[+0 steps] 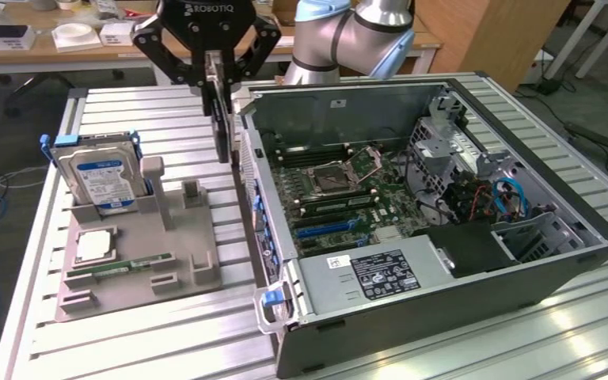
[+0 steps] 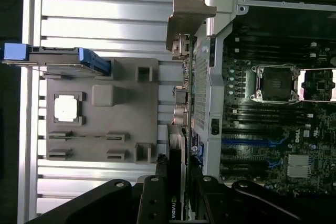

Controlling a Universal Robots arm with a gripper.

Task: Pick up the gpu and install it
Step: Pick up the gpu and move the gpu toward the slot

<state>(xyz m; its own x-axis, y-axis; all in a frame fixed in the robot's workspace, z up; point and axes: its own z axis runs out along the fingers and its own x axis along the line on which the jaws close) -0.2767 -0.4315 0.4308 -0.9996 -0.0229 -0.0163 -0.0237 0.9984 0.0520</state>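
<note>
Case [image 1: 410,336]: lies open on the bench [image 1: 156,340], nearest me.
gpu [image 1: 222,131]: hangs edge-on, long axis level, just outside the case's wall, straight below the end effector.
End effector [image 1: 218,79]: I read it part-closed, gripping the gpu's upper edge.

Seen edge-on, the gpu [image 1: 221,136] hides both faces; the exterior view's top edge cuts off the hand [image 1: 219,92] above.

Exterior view angles down, wrist view straight down past claw [image 2: 177,174]; both see tray [image 1: 203,269] [image 2: 136,114].
</note>
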